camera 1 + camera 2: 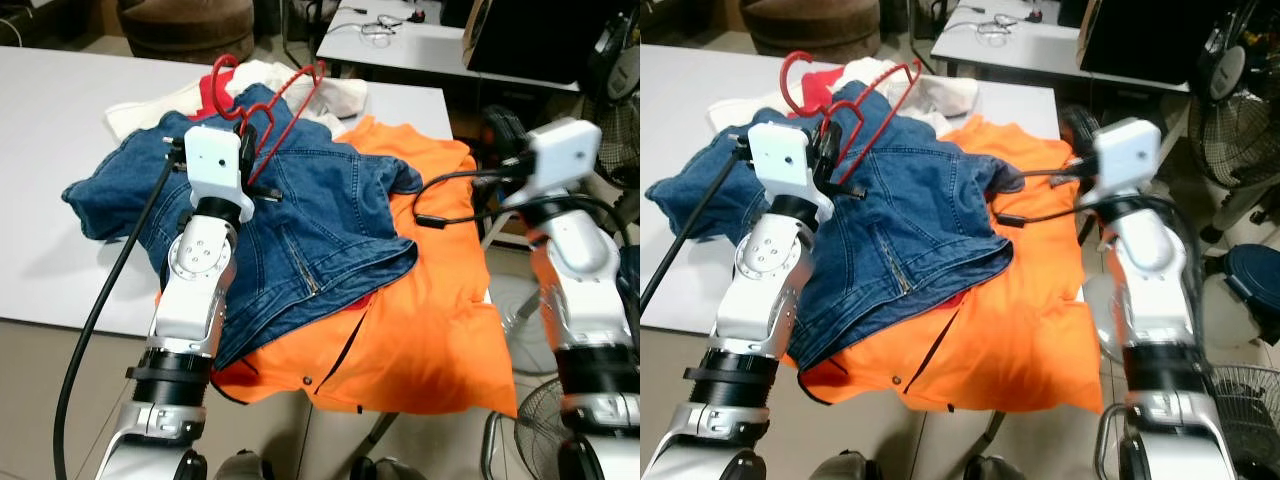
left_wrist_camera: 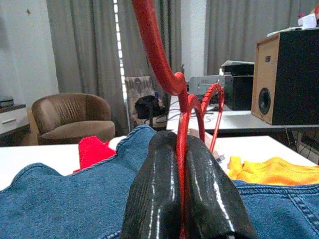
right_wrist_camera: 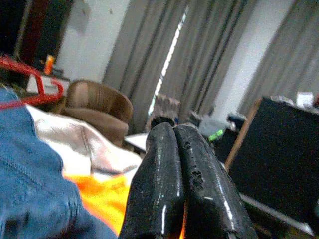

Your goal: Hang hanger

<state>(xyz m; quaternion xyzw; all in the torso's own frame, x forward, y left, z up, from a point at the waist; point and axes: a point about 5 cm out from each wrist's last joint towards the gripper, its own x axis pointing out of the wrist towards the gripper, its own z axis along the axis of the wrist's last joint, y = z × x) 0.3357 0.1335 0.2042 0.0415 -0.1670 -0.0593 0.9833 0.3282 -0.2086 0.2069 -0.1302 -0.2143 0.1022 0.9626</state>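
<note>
Two silver arms reach over a white bench (image 1: 60, 180) heaped with clothes: a blue denim jacket (image 1: 300, 215) lies on top of an orange garment (image 1: 420, 330), with a white cloth (image 1: 150, 110) and a red cloth (image 1: 208, 92) behind them. No brand, label or writing can be read on anything.

From the head, the red hanger (image 1: 285, 95) stands tilted above the denim jacket's collar, its hook end up near the red cloth, its lower end at the left end effector (image 1: 828, 150). The left wrist view shows the grip up close: the left end effector's black fingers (image 2: 154, 199) are pressed together on the thin red wire of the hanger, which rises between them and curves upward. It also takes in a brown armchair (image 2: 75, 117), grey curtains (image 2: 89, 50) and a black speaker (image 2: 289, 74) with a wooden side.

Off the bench's right edge, the right end effector (image 3: 177, 179) hangs over the orange garment, its fingers closed against each other with nothing between them.
</note>
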